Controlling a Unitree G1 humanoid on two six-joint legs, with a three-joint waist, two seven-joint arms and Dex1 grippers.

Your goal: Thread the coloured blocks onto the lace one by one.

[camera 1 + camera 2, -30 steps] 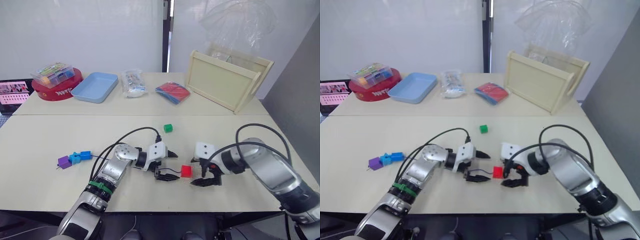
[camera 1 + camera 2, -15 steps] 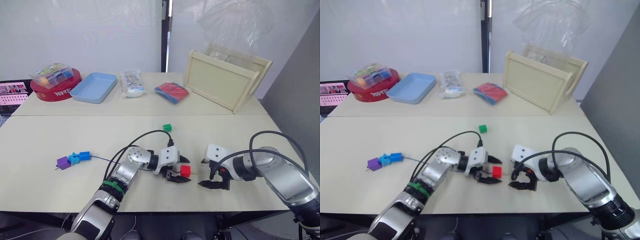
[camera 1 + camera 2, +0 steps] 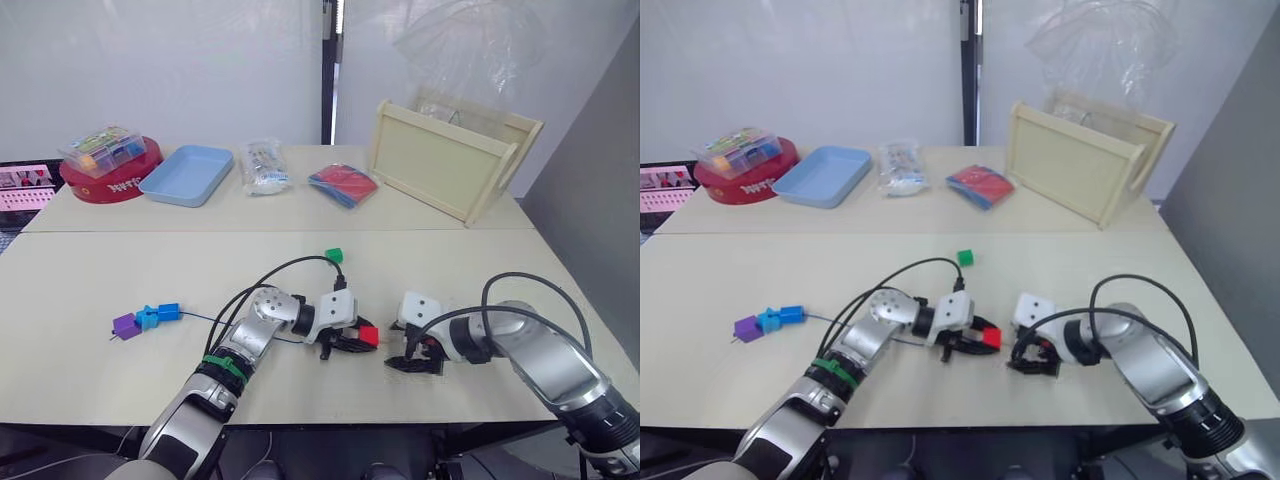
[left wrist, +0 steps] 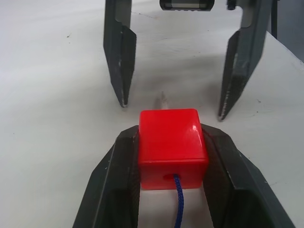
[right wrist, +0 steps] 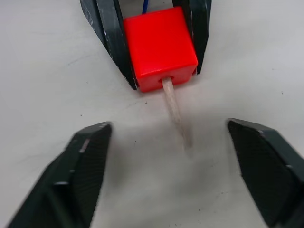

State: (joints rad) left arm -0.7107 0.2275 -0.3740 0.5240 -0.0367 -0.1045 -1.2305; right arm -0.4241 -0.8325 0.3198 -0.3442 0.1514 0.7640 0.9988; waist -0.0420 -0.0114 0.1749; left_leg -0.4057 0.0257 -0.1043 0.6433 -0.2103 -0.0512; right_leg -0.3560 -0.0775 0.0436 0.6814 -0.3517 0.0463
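On the table [image 3: 90,290] I had both arms down low, near the front edge. My left gripper [image 4: 172,156] had its jaws pinching the red block [image 4: 172,146], with the blue lace [image 4: 178,209] entering the hole on its near face. My right gripper [image 5: 178,175] faced it, just beside, jaws spread wide and empty.

From the right wrist I saw the lace's pale tip [image 5: 175,110] poking out of the block's far side, lying between my open jaws. So I judged the red block was mid-threading: pierced, but not yet pulled along.

Three blocks already sat together on the lace well off to my left: purple [image 3: 126,325], light blue [image 3: 148,317] and dark blue [image 3: 169,311]. The green block [image 3: 335,256] lay loose, further back.

Next, I reckoned, the right jaws needed to close squarely on that thin tip and draw it through. That called for fine aim.
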